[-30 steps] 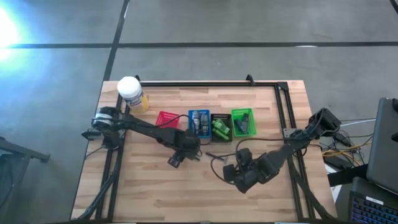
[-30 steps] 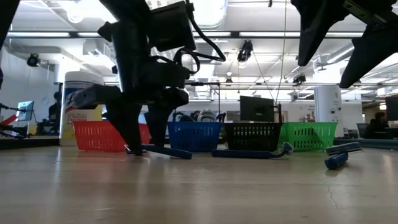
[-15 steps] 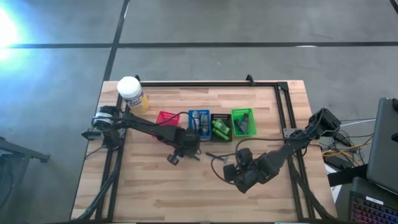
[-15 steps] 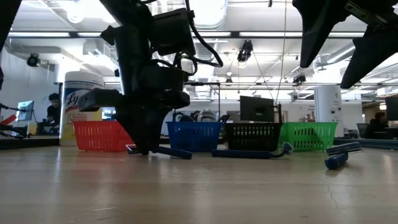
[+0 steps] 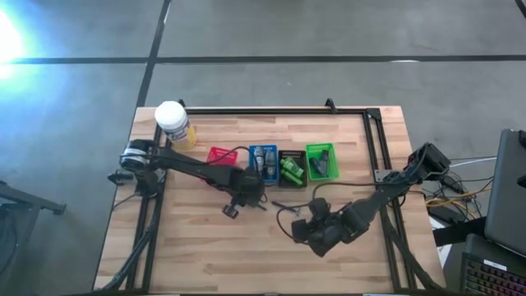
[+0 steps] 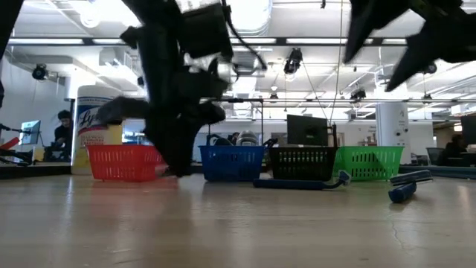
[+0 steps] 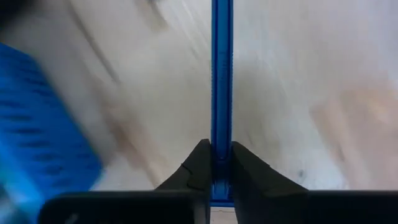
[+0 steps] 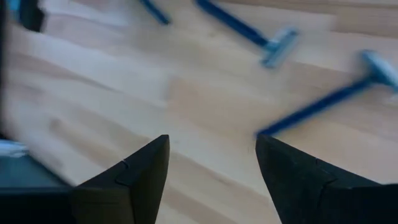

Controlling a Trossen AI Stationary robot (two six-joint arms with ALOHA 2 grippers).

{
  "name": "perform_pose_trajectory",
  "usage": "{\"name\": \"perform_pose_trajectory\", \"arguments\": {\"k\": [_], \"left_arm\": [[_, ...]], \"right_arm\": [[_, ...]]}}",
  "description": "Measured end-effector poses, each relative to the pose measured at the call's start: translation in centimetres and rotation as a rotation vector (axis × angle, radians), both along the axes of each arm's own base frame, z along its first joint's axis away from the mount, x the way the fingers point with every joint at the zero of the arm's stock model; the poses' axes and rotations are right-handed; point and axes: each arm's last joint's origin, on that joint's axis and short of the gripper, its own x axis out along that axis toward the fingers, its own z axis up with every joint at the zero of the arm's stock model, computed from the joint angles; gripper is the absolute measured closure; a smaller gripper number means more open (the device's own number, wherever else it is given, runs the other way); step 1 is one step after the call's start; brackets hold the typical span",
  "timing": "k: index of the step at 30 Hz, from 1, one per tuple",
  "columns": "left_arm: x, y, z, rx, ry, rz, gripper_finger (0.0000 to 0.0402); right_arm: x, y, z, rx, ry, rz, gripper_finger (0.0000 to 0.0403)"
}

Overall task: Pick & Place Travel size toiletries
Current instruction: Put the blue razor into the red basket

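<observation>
left fingers [image 7: 199,167] around razor [image 7: 222,74]

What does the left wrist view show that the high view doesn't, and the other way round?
Only the left wrist view shows the left gripper shut on a blue razor handle above the wooden table. Only the high view shows the right gripper over bare table and the row of red, black and green baskets. Both show the blue basket.
</observation>
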Motion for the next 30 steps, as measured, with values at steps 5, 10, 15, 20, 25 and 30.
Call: {"name": "perform_pose_trajectory", "arguments": {"k": [5,10,15,20,25,30], "left_arm": [[-0.1,-0.1,3.5,-0.087,-0.107,0.079,0.0369],[-1.5,-0.4,7.6,-0.305,-0.212,0.133,0.0369],[-3.1,-0.6,10.4,-0.528,-0.228,0.218,0.0369],[-4.0,-0.6,12.7,-0.639,-0.292,0.293,0.0367],[-4.6,-0.6,14.7,-0.707,-0.398,0.321,0.0367],[-5.1,-0.5,15.9,-0.731,-0.461,0.325,0.0366]], "right_arm": [[1.0,0.4,0.8,-0.059,-0.135,0.052,0.0174],[1.8,0.5,2.5,-0.237,-0.211,0.147,0.0166],[2.7,0.7,5.5,-0.472,-0.252,0.325,0.0146],[4.0,0.1,8.1,-0.602,-0.274,0.437,0.0124],[5.1,-1.0,10.1,-0.641,-0.317,0.450,0.0106],[6.0,-2.5,11.0,-0.637,-0.322,0.465,0.0099]]}}
